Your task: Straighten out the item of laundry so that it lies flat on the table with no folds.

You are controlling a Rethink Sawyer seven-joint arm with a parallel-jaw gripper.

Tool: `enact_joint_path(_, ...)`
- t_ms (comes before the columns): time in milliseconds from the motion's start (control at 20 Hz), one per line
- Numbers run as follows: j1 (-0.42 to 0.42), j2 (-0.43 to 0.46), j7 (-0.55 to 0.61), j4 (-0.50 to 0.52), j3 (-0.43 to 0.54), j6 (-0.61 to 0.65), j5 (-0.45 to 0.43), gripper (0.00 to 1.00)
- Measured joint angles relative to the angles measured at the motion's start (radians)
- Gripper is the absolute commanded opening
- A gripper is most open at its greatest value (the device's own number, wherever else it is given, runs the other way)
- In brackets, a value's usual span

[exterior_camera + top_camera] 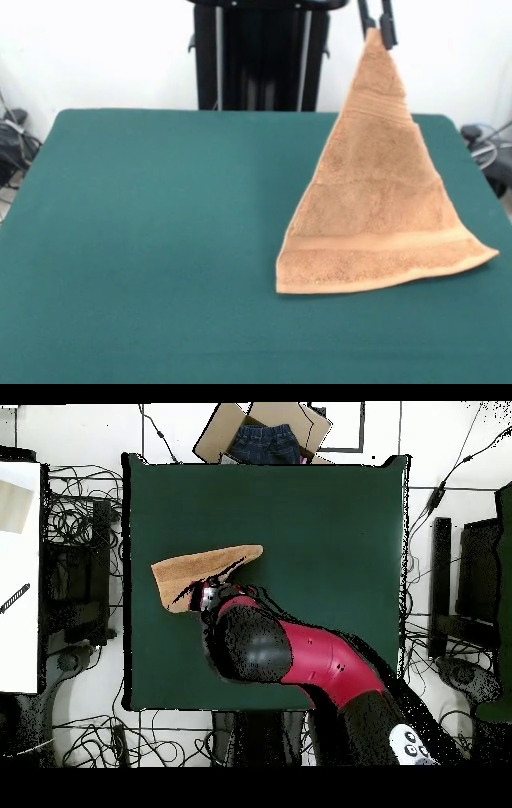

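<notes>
Towel (374, 216) of orange-tan terry hangs as a tall triangle, its top corner pinched between the pressed-together fingers of the end effector (377, 30) and its long axis running nearly straight up from the worktop (152, 232). Its bottom edge rests on the dark green surface toward the right side of the front view, the lower right corner pointing out toward the worktop's edge. One woven band crosses just above that bottom edge and another lies near the held tip. From overhead the cloth shows as a narrow wedge on the left half of the green top, beside the red and black arm (310, 659). A white wall (96, 48) stands behind. Cables (70, 684) sprawl over the floor, and a cardboard box (265, 429) holding blue fabric sits past one edge.
</notes>
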Motion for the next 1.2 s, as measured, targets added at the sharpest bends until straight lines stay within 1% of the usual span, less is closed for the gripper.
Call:
enact_joint_path(550,-0.064,0.0,0.0,0.002,0.015,0.0,-0.079,0.0)
enact_joint_path(700,-0.103,0.005,0.0,0.004,0.038,0.0,-0.114,0.0)
enact_joint_path(900,-0.147,0.023,0.0,0.004,0.058,0.0,-0.164,0.0)
enact_joint_path(950,-0.174,0.036,0.0,0.004,0.072,0.0,-0.194,0.0)
enact_joint_path(1200,-0.218,0.082,0.0,0.002,0.078,0.0,-0.262,0.0)
